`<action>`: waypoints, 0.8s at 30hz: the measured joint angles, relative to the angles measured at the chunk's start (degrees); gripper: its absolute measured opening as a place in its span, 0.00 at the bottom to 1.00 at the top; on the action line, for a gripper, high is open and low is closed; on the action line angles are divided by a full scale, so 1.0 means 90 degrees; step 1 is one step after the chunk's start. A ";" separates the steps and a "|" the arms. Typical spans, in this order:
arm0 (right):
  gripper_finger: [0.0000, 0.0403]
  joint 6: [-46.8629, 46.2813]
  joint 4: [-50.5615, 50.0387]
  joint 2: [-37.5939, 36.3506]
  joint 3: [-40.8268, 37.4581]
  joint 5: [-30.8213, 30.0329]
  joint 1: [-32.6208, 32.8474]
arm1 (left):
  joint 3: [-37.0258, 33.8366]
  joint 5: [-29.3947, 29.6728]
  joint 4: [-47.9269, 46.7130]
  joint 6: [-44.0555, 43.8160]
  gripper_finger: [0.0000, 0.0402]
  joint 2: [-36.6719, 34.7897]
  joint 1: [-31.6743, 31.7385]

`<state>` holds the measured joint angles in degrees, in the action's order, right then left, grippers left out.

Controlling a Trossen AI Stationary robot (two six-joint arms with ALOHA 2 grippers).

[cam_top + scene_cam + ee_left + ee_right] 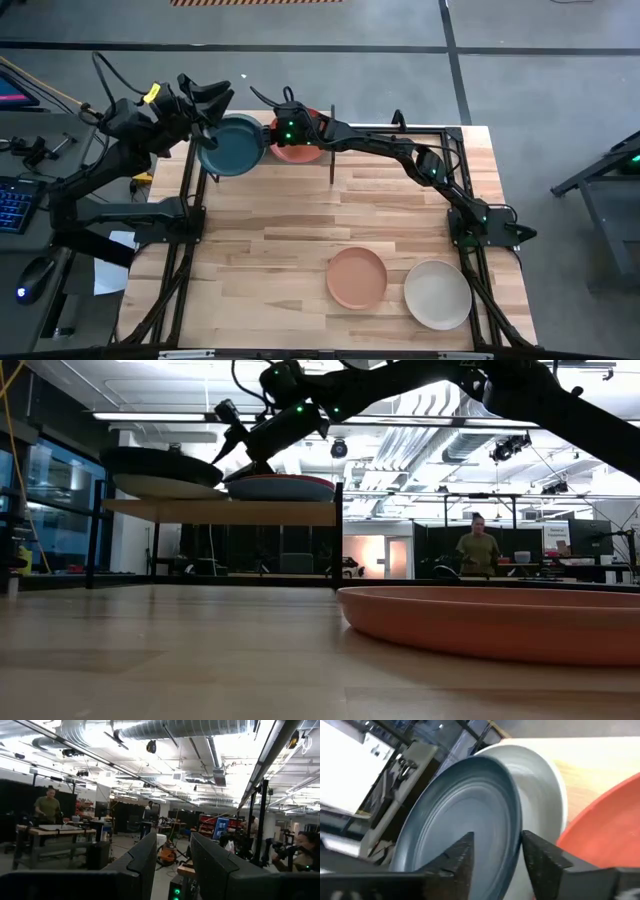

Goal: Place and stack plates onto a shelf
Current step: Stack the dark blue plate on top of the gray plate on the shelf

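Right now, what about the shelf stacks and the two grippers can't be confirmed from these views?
- Shelf board: high view, covered by the dark teal plate, red plate and both arms.
- Sky blue plate: mostly hidden under the red one, only its side visible in the low view.
- Pale plate under the teal one: mostly covered, right wrist view.
- Right gripper: fingers apart at the teal rim; contact unclear.
- Left gripper: faces the room; its position relative to the shelf is unclear.

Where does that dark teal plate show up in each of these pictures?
High view: dark teal plate at the table's far left, on the shelf.
Low view: upper left, dark disc atop a pale plate.
Left wrist view: not in it.
Right wrist view: fills the middle.
Shared landmark: the red plate beside it.
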<state>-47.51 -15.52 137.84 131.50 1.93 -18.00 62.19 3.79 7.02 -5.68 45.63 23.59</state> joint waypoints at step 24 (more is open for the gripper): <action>0.47 0.4483 -0.2647 -0.1831 0.0010 -0.0878 -0.0535 | 0.0010 -0.0086 -0.1775 0.0574 0.28 -0.0454 0.0000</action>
<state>-7.16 -39.35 121.36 131.59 -5.97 -22.81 62.28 3.01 -8.96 -0.51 41.54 23.59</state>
